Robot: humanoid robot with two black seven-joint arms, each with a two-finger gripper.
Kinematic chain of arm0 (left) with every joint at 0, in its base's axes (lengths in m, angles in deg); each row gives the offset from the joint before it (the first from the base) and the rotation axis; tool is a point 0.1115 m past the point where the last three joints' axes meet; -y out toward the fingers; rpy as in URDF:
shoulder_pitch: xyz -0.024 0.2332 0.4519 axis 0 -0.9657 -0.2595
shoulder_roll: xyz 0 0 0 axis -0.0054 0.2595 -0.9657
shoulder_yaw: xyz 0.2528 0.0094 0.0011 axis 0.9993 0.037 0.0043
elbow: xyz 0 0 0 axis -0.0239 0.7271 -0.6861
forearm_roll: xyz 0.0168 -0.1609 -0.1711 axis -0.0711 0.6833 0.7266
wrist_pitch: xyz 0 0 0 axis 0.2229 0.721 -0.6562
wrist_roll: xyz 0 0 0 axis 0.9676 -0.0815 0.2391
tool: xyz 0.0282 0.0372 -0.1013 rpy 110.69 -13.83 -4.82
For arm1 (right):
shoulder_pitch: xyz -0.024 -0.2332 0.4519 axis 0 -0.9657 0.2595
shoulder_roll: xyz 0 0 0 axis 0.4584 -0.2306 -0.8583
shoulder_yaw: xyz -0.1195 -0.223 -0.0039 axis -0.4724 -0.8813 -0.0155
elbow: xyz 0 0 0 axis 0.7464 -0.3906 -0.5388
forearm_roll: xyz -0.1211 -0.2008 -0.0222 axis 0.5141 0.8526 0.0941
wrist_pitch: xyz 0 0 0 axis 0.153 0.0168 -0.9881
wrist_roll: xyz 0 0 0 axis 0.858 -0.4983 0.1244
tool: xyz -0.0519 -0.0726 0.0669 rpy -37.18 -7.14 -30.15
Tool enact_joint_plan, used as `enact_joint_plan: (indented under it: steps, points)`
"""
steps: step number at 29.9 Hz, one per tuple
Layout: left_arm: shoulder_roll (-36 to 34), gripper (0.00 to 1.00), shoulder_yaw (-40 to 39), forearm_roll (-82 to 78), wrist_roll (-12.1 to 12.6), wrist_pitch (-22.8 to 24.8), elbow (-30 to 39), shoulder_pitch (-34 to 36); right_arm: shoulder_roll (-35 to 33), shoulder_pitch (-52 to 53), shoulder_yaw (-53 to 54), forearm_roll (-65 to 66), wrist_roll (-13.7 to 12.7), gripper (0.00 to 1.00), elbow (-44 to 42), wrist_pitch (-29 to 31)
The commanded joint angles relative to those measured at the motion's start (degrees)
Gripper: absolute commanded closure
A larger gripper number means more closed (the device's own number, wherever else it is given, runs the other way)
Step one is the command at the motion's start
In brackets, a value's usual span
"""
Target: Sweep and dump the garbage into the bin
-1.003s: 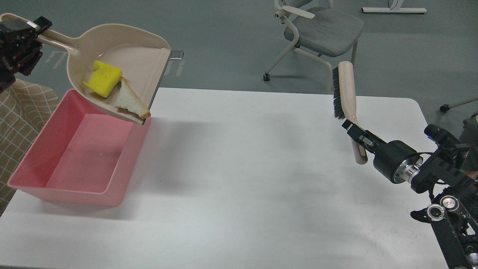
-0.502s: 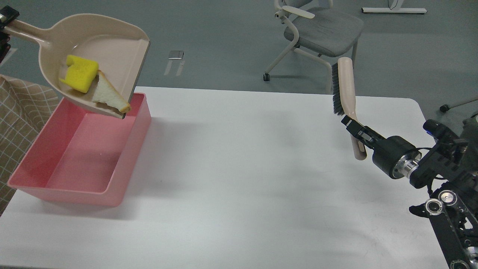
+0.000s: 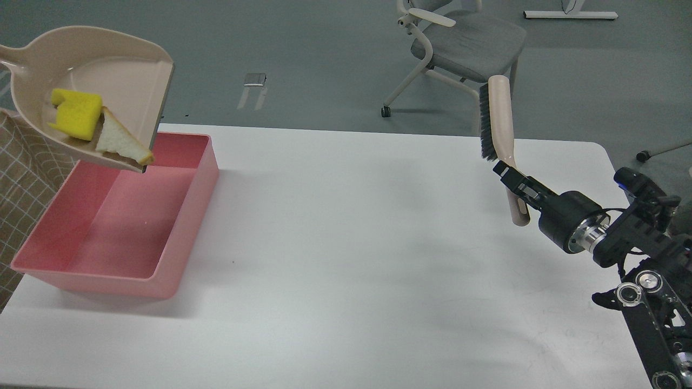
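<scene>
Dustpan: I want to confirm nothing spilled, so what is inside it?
The dustpan holds the yellow sponge block and the bread slice, side by side near its lower edge. The pan floor beneath them is covered.

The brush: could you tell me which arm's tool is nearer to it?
Right. The right tool grips the brush by its handle; the left tool is out of view, past the dustpan at far left.
</scene>
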State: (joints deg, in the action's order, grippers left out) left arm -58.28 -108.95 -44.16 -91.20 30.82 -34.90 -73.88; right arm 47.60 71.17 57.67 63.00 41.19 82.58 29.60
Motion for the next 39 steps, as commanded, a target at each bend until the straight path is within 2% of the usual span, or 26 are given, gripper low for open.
enact_joint_plan:
  steps: [1,20,26,29,37,39]
  points:
    - [0.0,1.00,0.0,-3.3,0.0,0.0,0.0,-0.6,-0.1,0.2,0.0,-0.1,0.0,0.76,-0.1,0.0]
    - [-0.3,1.00,0.7,-11.8,0.0,-0.3,-1.9,-3.5,0.0,1.4,0.0,-0.2,0.2,0.76,-2.1,0.0]
    - [-3.3,1.00,0.8,-12.0,0.0,-3.0,-4.8,-3.0,0.0,1.1,0.1,-0.5,0.3,0.76,-1.5,0.0]
    - [-3.6,1.00,0.8,-12.0,0.0,-5.9,-6.2,-2.8,0.1,1.0,0.3,-0.8,0.3,0.76,-1.4,0.0]
    - [-4.5,1.00,2.3,-12.4,0.0,-9.6,-5.5,-3.3,0.3,1.0,0.5,-1.0,0.3,0.75,-1.5,0.0]
    - [-4.6,1.00,4.6,-12.7,0.0,-13.1,-5.2,-3.2,0.3,1.1,0.5,-1.0,0.3,0.75,-1.7,0.0]
